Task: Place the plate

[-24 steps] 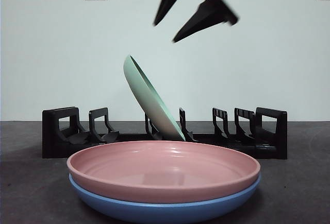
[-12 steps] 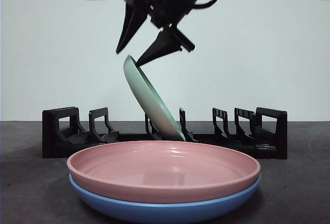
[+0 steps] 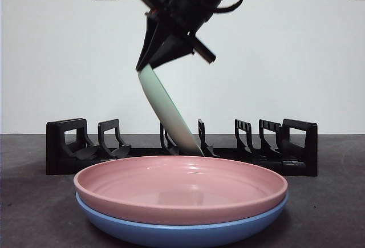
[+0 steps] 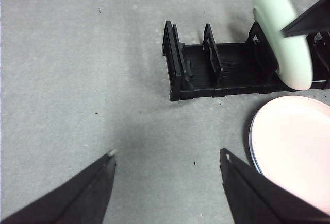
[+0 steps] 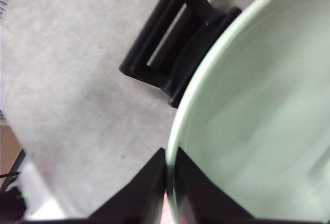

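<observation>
A pale green plate [image 3: 168, 117] stands tilted in a slot near the middle of the black dish rack [image 3: 68, 145]. My right gripper [image 3: 146, 65] comes down from above and is shut on the plate's top rim. In the right wrist view the jaws [image 5: 170, 183] pinch the green rim [image 5: 258, 105]. My left gripper [image 4: 167, 154] is open and empty, above bare table off one end of the rack [image 4: 216, 74]. The green plate [image 4: 281, 38] also shows in the left wrist view.
A pink plate [image 3: 182, 194] lies stacked on a blue plate [image 3: 171, 234] in front of the rack, close to the front camera. Several rack slots on both sides of the green plate hold nothing. Wall sockets are on the back wall.
My right gripper has come down and to the left onto the green plate's top rim, and its jaws have closed on it. The plate now stands a little more upright.
</observation>
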Robot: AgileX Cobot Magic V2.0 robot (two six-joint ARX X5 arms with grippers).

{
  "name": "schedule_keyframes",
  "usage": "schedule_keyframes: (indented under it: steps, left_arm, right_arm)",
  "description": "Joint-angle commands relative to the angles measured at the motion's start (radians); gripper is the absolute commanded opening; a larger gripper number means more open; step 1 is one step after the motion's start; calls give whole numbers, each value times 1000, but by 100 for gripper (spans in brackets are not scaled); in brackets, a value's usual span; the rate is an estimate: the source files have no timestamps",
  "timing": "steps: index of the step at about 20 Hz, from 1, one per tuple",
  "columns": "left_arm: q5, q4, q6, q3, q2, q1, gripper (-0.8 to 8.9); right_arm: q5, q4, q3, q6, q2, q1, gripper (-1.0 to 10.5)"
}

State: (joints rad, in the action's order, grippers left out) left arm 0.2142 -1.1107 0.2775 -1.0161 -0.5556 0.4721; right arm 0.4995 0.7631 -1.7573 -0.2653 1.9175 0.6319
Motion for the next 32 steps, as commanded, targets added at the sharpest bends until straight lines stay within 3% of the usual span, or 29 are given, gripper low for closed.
schedule_keyframes:
  steps: [1,4,8,12,18,21,24,28,32]
  left_arm:
    - [7,11,3,-11,-4,3,312]
    - [7,11,3,-11,-4,3,312]
    - [7,11,3,-11,-4,3,312]
    - [7,12,4,-11,-4,3,312]
    - [7,39,4,-11,-4,3,312]
    - [7,39,4,-11,-4,3,312]
    - [7,42,4,-11,-5,3,312]
    - [7,42,4,-11,-5,3,312]
    - [7,42,4,-11,-5,3,312]
  right_arm:
    - [51,2,-25,14,-95,13,8]
    - [77,19,-25,24,-211,13,8]
    - [105,79,-22,98,-355,30,8]
    - [75,-90,147,101,-536,90,8]
    - [-208,-354,657,79,-838,245,8]
    - [-373,-462,827,72,-936,365,8]
    - [-552,-407,893,146,-948,517,8]
    - [-729,-290,903,230,-888,701,8]
    - [-764,-207,903,272,-795,794,8]
